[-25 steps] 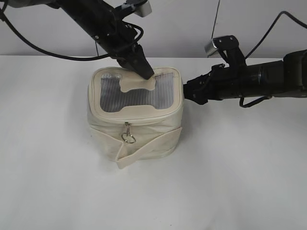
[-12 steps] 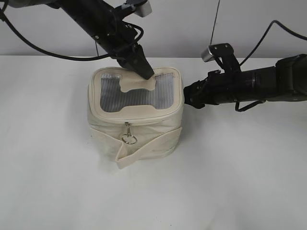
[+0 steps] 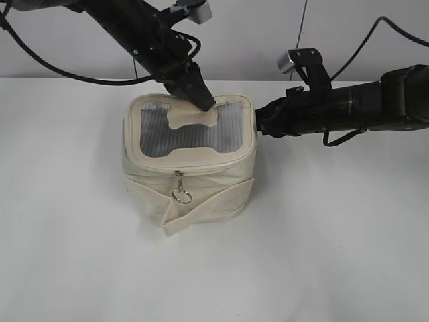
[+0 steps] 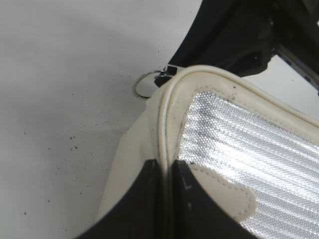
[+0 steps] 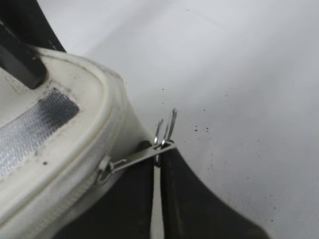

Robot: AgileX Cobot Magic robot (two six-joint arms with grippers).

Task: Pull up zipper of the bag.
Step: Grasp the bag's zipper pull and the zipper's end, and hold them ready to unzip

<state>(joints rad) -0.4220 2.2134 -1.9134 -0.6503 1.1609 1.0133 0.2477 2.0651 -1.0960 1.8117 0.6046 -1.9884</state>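
The cream-white bag stands on the white table, with its grey mesh top and cream strap facing me. My left gripper is shut on the bag's back rim; in the left wrist view its jaws pinch the cream piping. My right gripper is at the bag's right upper corner. In the right wrist view it is shut on a silver zipper pull at its key-ring loop. A second pull with its ring hangs free at the front.
The white table stretches round the bag. The right arm's black body lies low over the table right of the bag. Cables hang behind both arms. The left wrist view shows the right gripper and the ring.
My right gripper has moved a little towards the back along the bag's right upper rim and has just shut on the pull. The left gripper and the bag have stayed put.
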